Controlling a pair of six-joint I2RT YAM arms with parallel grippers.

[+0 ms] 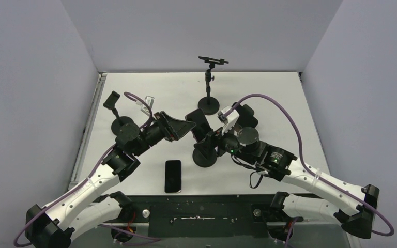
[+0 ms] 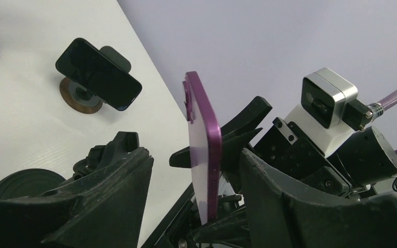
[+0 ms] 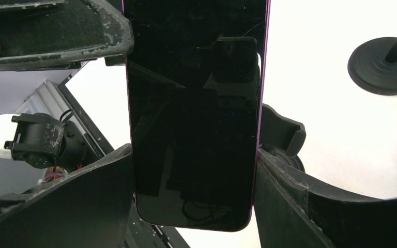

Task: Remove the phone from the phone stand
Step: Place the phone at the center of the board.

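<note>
Nearest the arm bases, a flat phone (image 1: 172,175) is lying on the white table (image 1: 269,98), black all over. Just beyond it, the stand (image 1: 205,158) is sitting on its round black base. The phone (image 3: 196,129) is standing upright over the stand, purple along the rim and back, its screen dark. Whether the stand's clip is gripping it cannot be told.

The right gripper (image 3: 195,153) is clasping the phone, its fingers (image 3: 98,201) lying against both long edges. The left gripper (image 2: 195,155) is straddling the same phone with its jaws spread. Its fingers (image 2: 108,196) are standing off from either face and touching nothing.

Farther off to the right, a side stand (image 2: 77,101) with a brown disc foot is holding a dark phone (image 2: 98,75) at a tilt. Farthest back, a tall stand (image 1: 208,88) is rising from a round base, with a clamp across its top.
</note>
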